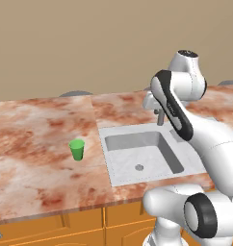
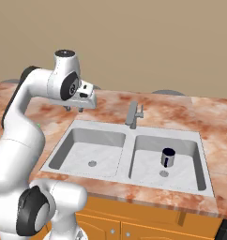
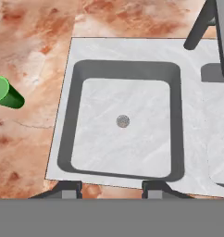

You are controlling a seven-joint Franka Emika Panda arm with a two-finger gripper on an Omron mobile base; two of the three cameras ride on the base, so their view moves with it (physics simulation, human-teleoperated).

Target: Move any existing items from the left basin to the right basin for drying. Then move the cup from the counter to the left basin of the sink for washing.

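Glossy white rounded links are showing dark black joint bands and caps; the tool (image 2: 74, 108) is wearing small dark fingertips.

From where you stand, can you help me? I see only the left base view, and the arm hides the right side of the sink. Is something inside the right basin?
Observer: Yes. A small dark mug stands upright in the right basin, just behind its drain.
Operator: Thank you. And where is the gripper? My view does not show its tips.
Observer: The gripper hangs high over the front of the left basin, not touching anything.
Operator: Are the fingers open?
Observer: Yes, the hand view shows the two fingertips set wide apart, with nothing between them.
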